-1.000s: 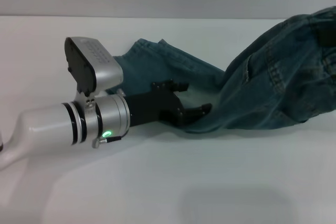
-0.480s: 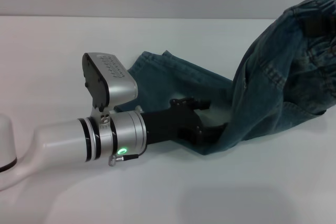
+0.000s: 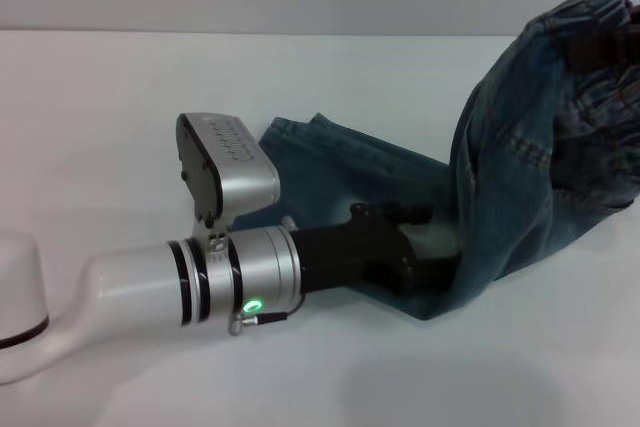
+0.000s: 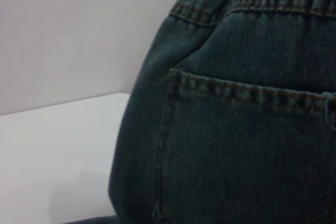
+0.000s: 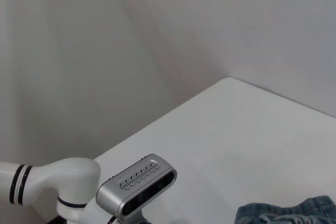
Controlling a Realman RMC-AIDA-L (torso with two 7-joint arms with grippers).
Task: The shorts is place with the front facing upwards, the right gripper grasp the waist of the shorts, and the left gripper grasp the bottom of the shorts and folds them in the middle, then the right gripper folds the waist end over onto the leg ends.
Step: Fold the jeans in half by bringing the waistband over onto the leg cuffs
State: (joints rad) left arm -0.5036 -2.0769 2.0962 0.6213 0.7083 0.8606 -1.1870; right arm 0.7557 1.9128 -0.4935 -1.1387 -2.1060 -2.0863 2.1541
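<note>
On the white table (image 3: 150,117), the left gripper (image 3: 425,265) is clamped on the shorts (image 3: 520,177) at their near hem; the waist hangs raised at far right. Both ends should travel together, cloth taut. The right gripper is closed on the waist.

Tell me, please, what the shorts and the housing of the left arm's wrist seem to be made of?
The shorts: blue denim, judging by the woven twill look, faded patches and tan topstitching along the seams. The wrist housing behind the left hand: it looks like satin silver metal with black rings, though painted plastic cannot be ruled out.
</note>
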